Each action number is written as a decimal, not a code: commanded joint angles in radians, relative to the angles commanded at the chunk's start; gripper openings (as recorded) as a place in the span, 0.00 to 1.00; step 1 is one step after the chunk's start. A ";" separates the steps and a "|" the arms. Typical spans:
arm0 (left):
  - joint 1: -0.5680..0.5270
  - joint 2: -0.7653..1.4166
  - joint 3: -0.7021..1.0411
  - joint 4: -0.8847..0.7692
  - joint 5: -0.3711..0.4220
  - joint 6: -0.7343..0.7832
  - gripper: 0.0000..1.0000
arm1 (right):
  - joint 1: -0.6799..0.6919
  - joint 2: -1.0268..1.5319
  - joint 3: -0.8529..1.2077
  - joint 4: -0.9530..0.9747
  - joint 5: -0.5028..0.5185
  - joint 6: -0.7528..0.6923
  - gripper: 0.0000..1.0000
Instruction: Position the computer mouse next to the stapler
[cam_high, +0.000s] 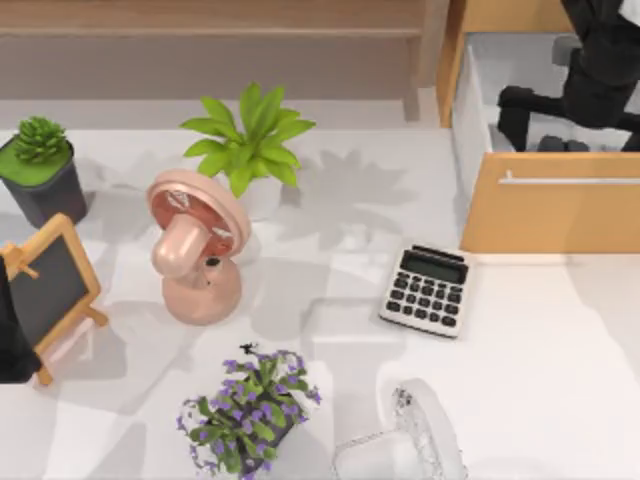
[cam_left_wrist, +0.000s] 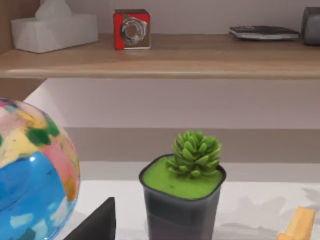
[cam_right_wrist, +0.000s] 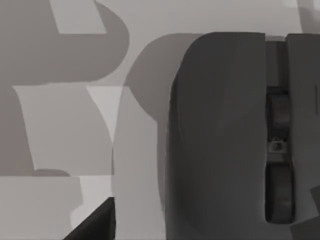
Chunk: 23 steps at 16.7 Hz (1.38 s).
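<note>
Dark grey computer mouse (cam_right_wrist: 220, 135), scroll wheel groove; fingers' state cannot tell.

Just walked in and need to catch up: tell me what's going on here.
The right gripper is down inside the open wooden drawer at the table's right, close above the dark computer mouse, which appears to lie on the pale drawer floor. The left arm sits parked at the table's left edge, by the small chalkboard.
</note>
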 joint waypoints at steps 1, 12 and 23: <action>0.000 0.000 0.000 0.000 0.000 0.000 1.00 | 0.000 0.001 -0.002 0.005 0.000 0.000 1.00; 0.000 0.000 0.000 0.000 0.000 0.000 1.00 | 0.000 0.034 -0.010 0.042 0.000 0.000 0.77; 0.000 0.000 0.000 0.000 0.000 0.000 1.00 | 0.000 0.034 -0.010 0.042 0.000 0.000 0.00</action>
